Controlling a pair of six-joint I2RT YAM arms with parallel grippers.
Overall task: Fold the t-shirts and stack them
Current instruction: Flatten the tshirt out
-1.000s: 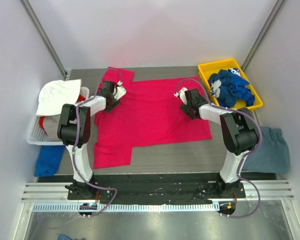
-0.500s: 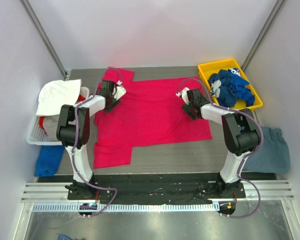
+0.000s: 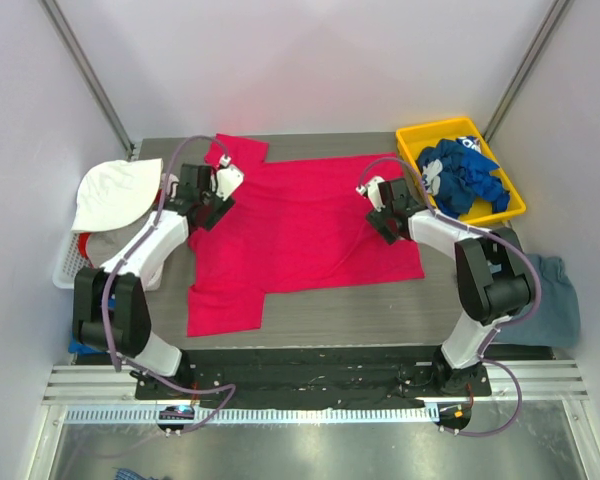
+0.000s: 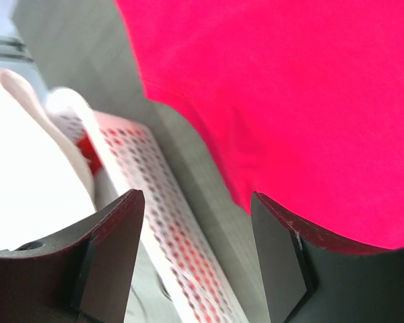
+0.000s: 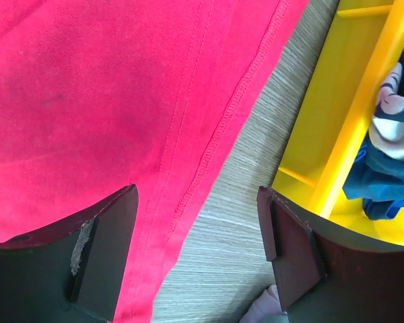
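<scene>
A bright pink-red t-shirt (image 3: 300,230) lies spread flat on the table. My left gripper (image 3: 208,208) hovers open and empty over its left edge, beside the white basket. In the left wrist view the gripper (image 4: 198,262) frames bare table and basket mesh, with the shirt (image 4: 289,87) to the upper right. My right gripper (image 3: 388,222) is open and empty over the shirt's right hem. In the right wrist view the gripper (image 5: 198,256) straddles the stitched hem (image 5: 215,134). Royal blue shirts (image 3: 462,176) fill the yellow bin. A slate grey-blue shirt (image 3: 542,300) lies at the right.
The yellow bin (image 3: 410,150) stands at the back right and shows close in the right wrist view (image 5: 337,134). A white mesh basket (image 3: 68,272) with a white cloth (image 3: 115,190) stands at the left. A blue cloth (image 3: 95,320) lies below it.
The left arm has swung outward to the left and its gripper has moved a little left, toward the basket. The right gripper has shifted slightly right, toward the hem. Both stay open.
</scene>
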